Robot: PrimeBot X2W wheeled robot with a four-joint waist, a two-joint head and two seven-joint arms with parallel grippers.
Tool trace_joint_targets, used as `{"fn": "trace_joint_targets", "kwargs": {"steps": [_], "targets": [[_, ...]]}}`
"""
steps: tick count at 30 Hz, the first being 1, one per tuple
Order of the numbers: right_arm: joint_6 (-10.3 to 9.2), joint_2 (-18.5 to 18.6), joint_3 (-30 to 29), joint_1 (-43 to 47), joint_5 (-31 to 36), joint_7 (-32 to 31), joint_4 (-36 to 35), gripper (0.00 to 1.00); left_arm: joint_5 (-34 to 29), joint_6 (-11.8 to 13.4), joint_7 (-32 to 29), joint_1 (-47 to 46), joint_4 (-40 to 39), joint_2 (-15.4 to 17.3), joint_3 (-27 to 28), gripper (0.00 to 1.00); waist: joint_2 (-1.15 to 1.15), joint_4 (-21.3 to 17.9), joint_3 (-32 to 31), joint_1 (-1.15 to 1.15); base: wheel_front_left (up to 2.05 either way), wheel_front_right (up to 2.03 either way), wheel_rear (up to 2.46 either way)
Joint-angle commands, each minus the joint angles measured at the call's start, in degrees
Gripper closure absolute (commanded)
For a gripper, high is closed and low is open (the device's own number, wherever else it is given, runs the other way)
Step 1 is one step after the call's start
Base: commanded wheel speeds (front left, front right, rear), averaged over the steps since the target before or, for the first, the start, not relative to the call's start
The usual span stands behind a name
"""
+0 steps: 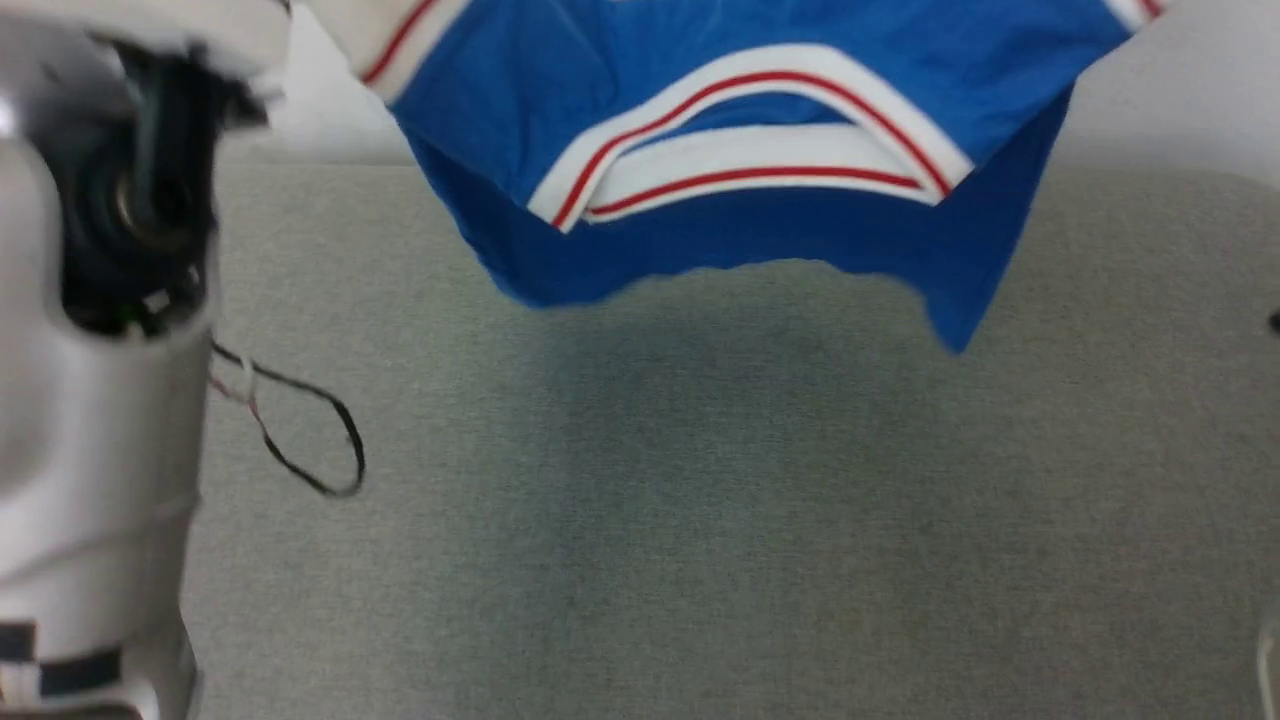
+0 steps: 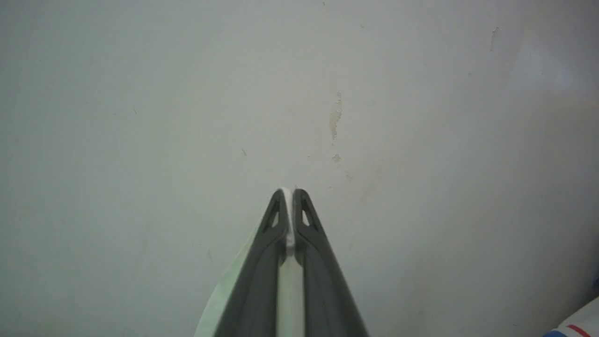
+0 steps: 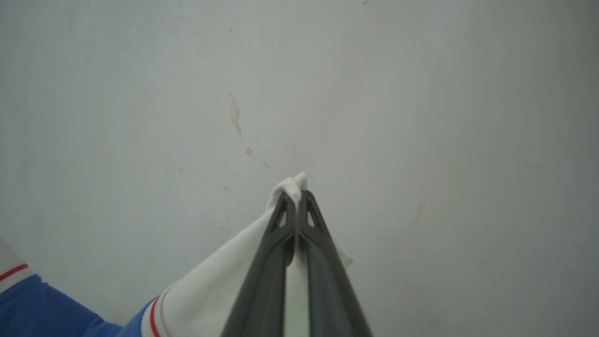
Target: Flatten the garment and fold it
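The garment [image 1: 760,110], a royal-blue jersey with a white and red collar band, hangs in the air above the grey table [image 1: 700,520], its lower edge sagging at mid-height of the head view. My left gripper [image 2: 291,194] is shut on a thin white fold of the garment's sleeve, fingers pointing at a pale wall. My right gripper [image 3: 296,194] is shut on the other white sleeve [image 3: 220,285], whose red-trimmed seam and blue body [image 3: 42,313] trail to the lower left. A corner of the garment [image 2: 575,327] shows at the lower right of the left wrist view.
A pale forearm [image 1: 100,400] of mine stands along the left edge of the head view. A black cable loop [image 1: 310,440] hangs from it in the air. Behind the table rises a pale wall [image 1: 1180,90] with chipped paint [image 2: 335,117].
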State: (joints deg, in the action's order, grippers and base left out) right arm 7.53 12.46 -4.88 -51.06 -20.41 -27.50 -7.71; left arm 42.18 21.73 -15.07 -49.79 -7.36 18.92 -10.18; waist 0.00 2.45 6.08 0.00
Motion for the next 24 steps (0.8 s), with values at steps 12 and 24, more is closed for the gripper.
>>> {"fn": "trace_joint_targets", "kwargs": {"steps": [12,24], "targets": [[-0.04,-3.78,4.85,-22.11,6.57,0.1,23.15,1.0,-7.34,4.61,-6.19,-21.19,16.69,3.08,-3.85,1.0,0.0,-6.63,7.35,0.0,0.0,0.0,0.0],[-0.04,-4.99,3.93,-38.94,15.48,9.1,37.85,1.0,-11.2,3.62,8.55,-38.56,23.95,0.02,-2.01,1.0,0.0,-7.75,20.66,0.0,0.0,0.0,0.0]]}}
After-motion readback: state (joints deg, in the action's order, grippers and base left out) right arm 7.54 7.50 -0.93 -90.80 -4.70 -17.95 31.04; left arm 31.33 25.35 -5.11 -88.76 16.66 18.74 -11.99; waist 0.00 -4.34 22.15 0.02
